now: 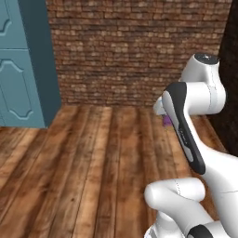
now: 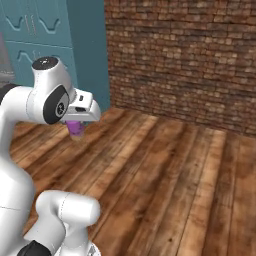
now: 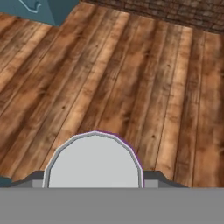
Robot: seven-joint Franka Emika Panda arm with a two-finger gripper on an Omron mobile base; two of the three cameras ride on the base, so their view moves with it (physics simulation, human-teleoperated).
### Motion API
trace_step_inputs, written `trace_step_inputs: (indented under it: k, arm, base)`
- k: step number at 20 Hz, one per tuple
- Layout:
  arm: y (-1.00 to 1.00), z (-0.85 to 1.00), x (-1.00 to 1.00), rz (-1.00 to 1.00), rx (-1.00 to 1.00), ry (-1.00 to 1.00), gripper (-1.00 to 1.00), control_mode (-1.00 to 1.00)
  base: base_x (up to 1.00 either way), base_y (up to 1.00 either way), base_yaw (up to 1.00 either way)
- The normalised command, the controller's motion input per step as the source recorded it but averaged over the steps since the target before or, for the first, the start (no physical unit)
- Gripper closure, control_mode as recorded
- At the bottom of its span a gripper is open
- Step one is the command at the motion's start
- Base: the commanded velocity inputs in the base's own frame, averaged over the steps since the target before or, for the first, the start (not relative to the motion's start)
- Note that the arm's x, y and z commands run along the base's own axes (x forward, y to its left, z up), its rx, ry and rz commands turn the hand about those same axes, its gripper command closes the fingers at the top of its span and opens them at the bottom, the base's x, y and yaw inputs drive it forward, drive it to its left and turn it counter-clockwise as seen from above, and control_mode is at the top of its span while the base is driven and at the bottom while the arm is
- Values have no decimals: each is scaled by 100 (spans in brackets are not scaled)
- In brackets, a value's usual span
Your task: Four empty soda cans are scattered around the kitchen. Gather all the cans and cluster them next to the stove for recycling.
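No brand, label or lettering can be read anywhere; the purple soda can point(image 3: 94, 159) carries no legible print, and its pale grey top is blank.

The claw point(image 3: 94, 183) grasps that can. In the hand view the can's round grey top with its thin purple rim sits between the 2 dark finger tips point(image 3: 33, 178), which press against it from either side, so the jaws stand partly apart, as wide as the can. In the right base view the can point(image 2: 76, 128) hangs just beneath the white hand, held well above the floor. In the left base view a small patch of its purple side point(image 1: 166, 121) shows just past the forearm.

The arm is folded high: from the base it rises, bends at a rounded elbow low in both base views, and climbs to a dark-capped joint at the top, from which the hand turns down toward the wooden plank floor point(image 1: 93, 158). The camera on the hand looks down on those planks.

A teal cabinet point(image 1: 25, 60) with panelled doors stands at the left, against a red-brown brick wall point(image 2: 190, 60) that runs behind the bare floor. The can is well apart from both.
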Motion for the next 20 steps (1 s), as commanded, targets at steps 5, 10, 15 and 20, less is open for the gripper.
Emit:
trace_step_inputs:
  k: [5, 10, 15, 20]
  arm:
    - [0, 0, 0, 0, 0, 0, 100, 100]
    - [0, 0, 0, 0, 0, 0, 100, 100]
    - [0, 0, 0, 0, 0, 0, 100, 100]
    - [0, 0, 0, 0, 0, 0, 100, 100]
  base:
    - [63, -21, 28]
    - [60, -15, 31]
    - [55, -1, 35]
    - [48, 0, 36]
